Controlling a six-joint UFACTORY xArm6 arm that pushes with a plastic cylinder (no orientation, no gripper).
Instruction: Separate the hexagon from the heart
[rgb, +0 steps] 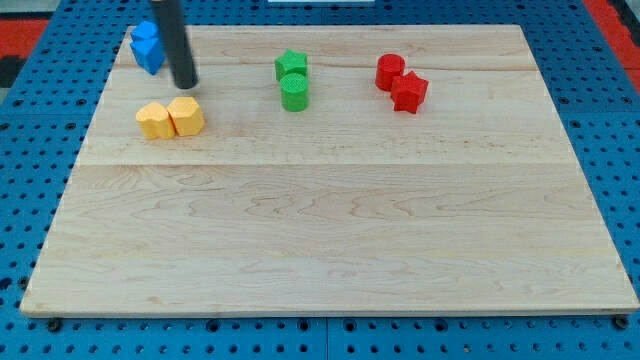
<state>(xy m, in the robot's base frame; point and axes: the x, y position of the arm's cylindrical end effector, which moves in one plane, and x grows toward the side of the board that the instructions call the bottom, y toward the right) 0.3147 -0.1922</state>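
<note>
A yellow hexagon (187, 116) and a yellow heart (153, 120) sit side by side and touching at the board's upper left, the heart on the view's left. My tip (185, 85) stands just above the hexagon toward the view's top, a small gap from it. The rod rises from there out of the view's top.
A pair of blue blocks (148, 46) lies at the board's top left corner, partly behind the rod. A green star (291, 66) and green cylinder (294, 93) sit at top middle. A red cylinder (390, 72) and red star (409, 92) sit to their right. The wooden board (330, 230) lies on a blue pegboard.
</note>
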